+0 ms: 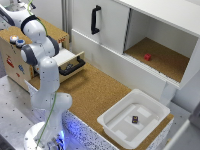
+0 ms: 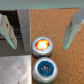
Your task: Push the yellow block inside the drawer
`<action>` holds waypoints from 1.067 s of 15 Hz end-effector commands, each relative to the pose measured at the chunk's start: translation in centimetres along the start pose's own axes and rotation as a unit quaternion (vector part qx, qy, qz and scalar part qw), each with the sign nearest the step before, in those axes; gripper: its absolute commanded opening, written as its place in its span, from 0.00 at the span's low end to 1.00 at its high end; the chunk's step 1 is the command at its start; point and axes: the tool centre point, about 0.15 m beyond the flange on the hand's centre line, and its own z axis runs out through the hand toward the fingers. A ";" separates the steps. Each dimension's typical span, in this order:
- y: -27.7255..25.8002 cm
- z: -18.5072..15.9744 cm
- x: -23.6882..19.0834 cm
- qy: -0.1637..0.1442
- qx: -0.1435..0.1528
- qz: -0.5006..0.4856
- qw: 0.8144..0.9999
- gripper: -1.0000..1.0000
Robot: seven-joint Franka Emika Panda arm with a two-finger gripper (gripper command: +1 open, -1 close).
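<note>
You're looking at cork surface [image 1: 95,92] running under gripper [image 2: 42,37], jaws hanging wide apart. Drawer [image 1: 70,62] sitting pulled out. White tub [image 1: 134,120] resting near edge.

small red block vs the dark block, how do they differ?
The red block sits on the cork floor of the open cabinet compartment; the dark block lies in the white tub. One is bright red, the other dark brown-black. Both are small, cube-like, and far from the drawer.

Plywood box's drawer [image 1: 70,61] pulled open, seemingly whitish inside.
</note>
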 end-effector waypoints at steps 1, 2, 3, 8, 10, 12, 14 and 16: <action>3.0 4.5 -6.4 0.102 0.039 -0.023 0.994 1.00; 4.1 4.6 -6.9 0.106 0.034 -0.032 0.993 1.00; 5.5 4.9 -7.1 0.110 0.030 -0.044 0.993 1.00; 9.8 6.7 -6.1 0.129 0.018 -0.068 0.989 0.00; 9.7 7.7 -4.7 0.121 0.014 -0.072 0.990 0.00; 9.3 9.6 -3.5 0.091 0.027 -0.062 0.994 0.00; 9.4 10.7 -2.7 0.081 0.025 -0.046 0.995 0.00; 10.3 11.0 -1.9 0.091 0.023 -0.030 0.995 0.00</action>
